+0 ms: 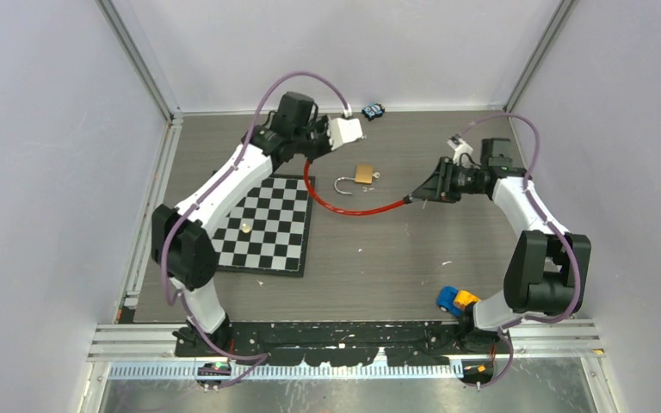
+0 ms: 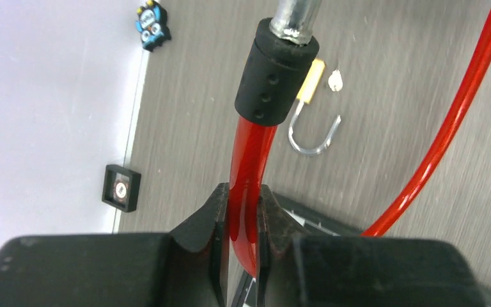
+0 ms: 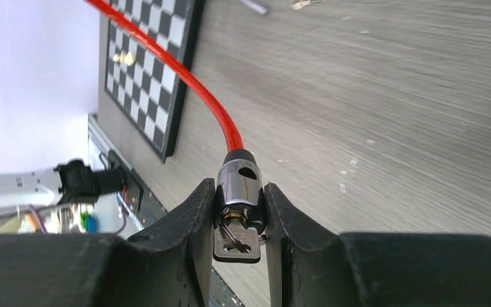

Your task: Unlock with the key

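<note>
Peeking out between the right gripper (image 3: 240, 217) fingers is only the key (image 3: 236, 246) head, its blade buried in the silver lock barrel (image 3: 240, 182), which those fingers clamp. The barrel runs along the fingers, key end toward the wrist. The left gripper (image 2: 243, 224) is clenched on the red cable (image 2: 249, 166) below its black sleeve (image 2: 275, 73), and the cable bows across the table between them. A brass padlock (image 1: 363, 175) lies inside the loop with its shackle open. The checkerboard (image 1: 267, 225) is left of it, the toy car (image 1: 456, 300) near the right base.
</note>
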